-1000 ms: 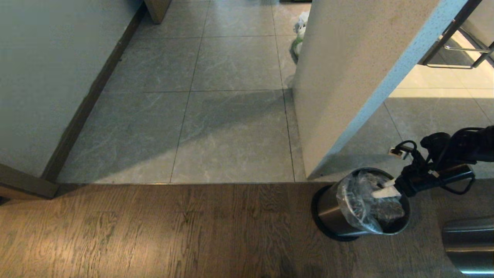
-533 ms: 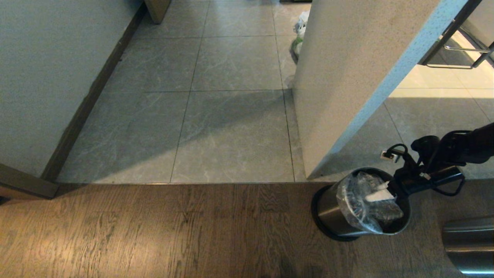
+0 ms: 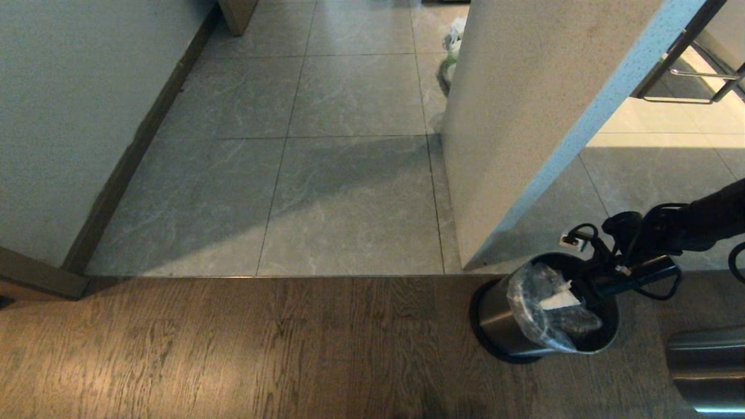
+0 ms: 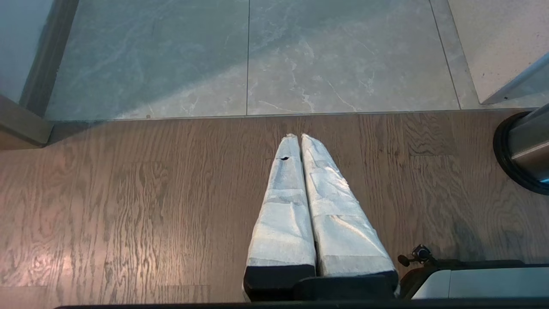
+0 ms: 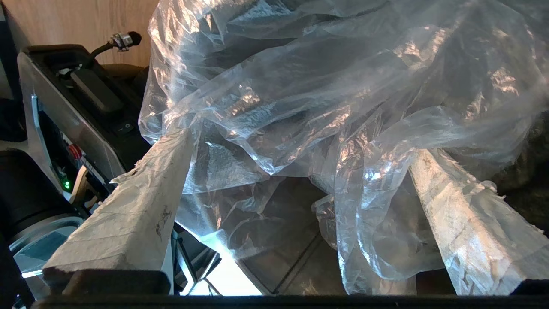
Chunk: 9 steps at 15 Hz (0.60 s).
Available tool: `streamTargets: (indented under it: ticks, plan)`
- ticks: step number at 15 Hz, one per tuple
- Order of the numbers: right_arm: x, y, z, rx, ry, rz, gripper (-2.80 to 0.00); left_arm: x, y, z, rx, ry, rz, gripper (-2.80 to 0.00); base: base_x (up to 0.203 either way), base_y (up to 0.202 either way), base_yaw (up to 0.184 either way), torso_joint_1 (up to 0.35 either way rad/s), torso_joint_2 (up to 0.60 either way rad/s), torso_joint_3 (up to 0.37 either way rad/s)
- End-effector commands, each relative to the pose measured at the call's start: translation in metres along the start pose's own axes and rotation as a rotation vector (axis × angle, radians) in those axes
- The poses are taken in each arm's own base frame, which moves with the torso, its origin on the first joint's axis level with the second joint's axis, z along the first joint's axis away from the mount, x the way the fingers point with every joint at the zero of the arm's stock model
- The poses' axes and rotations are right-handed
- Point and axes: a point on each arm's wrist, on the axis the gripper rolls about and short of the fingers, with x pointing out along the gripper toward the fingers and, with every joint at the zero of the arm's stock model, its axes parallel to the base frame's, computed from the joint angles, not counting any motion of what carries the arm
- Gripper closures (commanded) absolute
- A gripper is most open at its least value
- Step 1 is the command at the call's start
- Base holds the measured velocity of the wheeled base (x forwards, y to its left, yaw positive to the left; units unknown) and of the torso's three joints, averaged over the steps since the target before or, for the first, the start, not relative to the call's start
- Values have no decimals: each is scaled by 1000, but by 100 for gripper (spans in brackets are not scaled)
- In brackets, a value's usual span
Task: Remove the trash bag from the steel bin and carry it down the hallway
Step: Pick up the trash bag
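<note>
A: Right gripper (image 3: 561, 297)?
B: Lower right of frame, jaws spread wide, dipped into the trash bag (image 3: 538, 314). Bag sits in the steel bin (image 3: 500, 323).
A: Left gripper (image 4: 296, 141)?
B: Fingers pressed together, over wood floor (image 4: 128, 193).

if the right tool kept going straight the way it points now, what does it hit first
Most likely the trash bag: its crinkled clear plastic already bulges between the open right tool, over the steel bin. Depth behind the film is unclear.
</note>
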Motion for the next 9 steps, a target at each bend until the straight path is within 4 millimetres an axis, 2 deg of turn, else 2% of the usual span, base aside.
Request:
streamTargets:
  ticks: [1,6,9]
  plan:
    - [5,-1,-1,0,5,12,-280,0,0,0,0,0,0,0,0,0,0,0,0,0]
    - [7,-5,5,-15,-3,4,-280,0,0,0,0,0,0,0,0,0,0,0,0,0]
    - [3,-7,2,43,-2,-8,-280,0,0,0,0,0,0,0,0,0,0,0,0,0]
